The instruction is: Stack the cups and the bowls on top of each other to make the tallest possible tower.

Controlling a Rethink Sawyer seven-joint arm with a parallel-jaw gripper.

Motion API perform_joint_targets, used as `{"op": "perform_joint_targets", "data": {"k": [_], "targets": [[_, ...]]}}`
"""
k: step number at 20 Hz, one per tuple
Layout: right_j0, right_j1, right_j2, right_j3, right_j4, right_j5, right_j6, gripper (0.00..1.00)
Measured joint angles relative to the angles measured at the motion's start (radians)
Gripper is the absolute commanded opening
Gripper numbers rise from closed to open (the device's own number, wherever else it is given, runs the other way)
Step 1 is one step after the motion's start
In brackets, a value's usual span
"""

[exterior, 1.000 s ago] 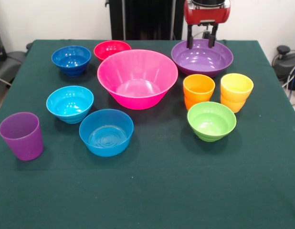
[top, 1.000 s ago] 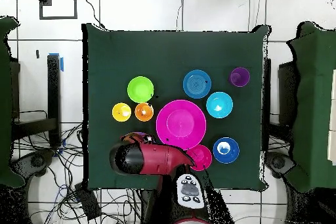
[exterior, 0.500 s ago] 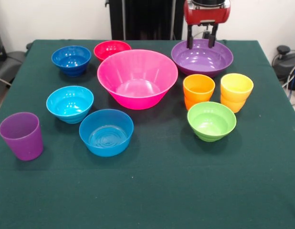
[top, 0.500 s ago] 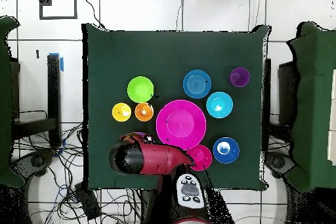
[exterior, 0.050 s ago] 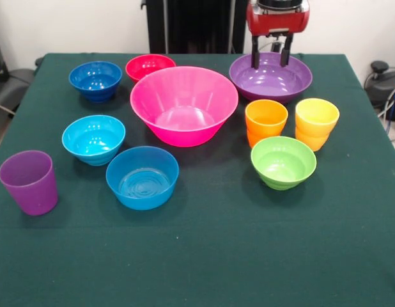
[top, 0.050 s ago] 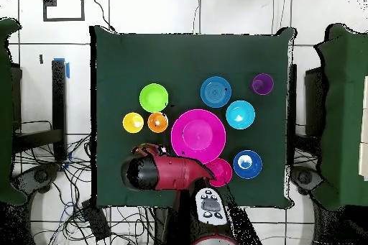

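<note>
In the front view the pincer (exterior, 0.050 s ago: pixel 270 56) hangs from the red arm (exterior, 0.050 s ago: pixel 277 16) with its two dark fingers (exterior, 0.050 s ago: pixel 255 56) apart and nothing between them, their tips just over the far rim of the purple bowl (exterior, 0.050 s ago: pixel 271 78). Nearer the camera than the pincer stand the orange cup (exterior, 0.050 s ago: pixel 266 121) and the yellow cup (exterior, 0.050 s ago: pixel 316 122), side by side and just apart, and nearer still the lime green bowl (exterior, 0.050 s ago: pixel 283 162). To the picture's left of the pincer sits the hot-pink bowl (exterior, 0.050 s ago: pixel 184 104), with the red-pink bowl (exterior, 0.050 s ago: pixel 149 66) and the dark blue bowl (exterior, 0.050 s ago: pixel 95 80) beyond it on that side. Further toward the camera on the left come the cyan bowl (exterior, 0.050 s ago: pixel 93 139), the mid blue bowl (exterior, 0.050 s ago: pixel 142 176) and the purple cup (exterior, 0.050 s ago: pixel 29 181), the last well apart from the pincer. Every piece stands alone on the green table (exterior, 0.050 s ago: pixel 216 256); nothing is stacked. In the overhead view the red arm (top, 0.050 s ago: pixel 162 173) covers the pincer and nearly all of the purple bowl. Just above the arm's end are the yellow cup (top, 0.050 s ago: pixel 133 122) and orange cup (top, 0.050 s ago: pixel 157 121), then the lime green bowl (top, 0.050 s ago: pixel 153 98); the hot-pink bowl (top, 0.050 s ago: pixel 198 135) lies to its upper right.
</note>
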Motion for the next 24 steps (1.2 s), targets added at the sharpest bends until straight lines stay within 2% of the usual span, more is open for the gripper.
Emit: {"op": "perform_joint_targets", "data": {"k": [3, 9, 24], "targets": [[-0.031, 0.007, 0.013, 0.000, -0.018, -0.017, 0.000, 1.00], [-0.054, 0.029, 0.016, 0.000, -0.035, -0.039, 0.000, 1.00], [-0.015, 0.025, 0.025, 0.000, -0.037, -0.039, 0.002, 1.00]]}}
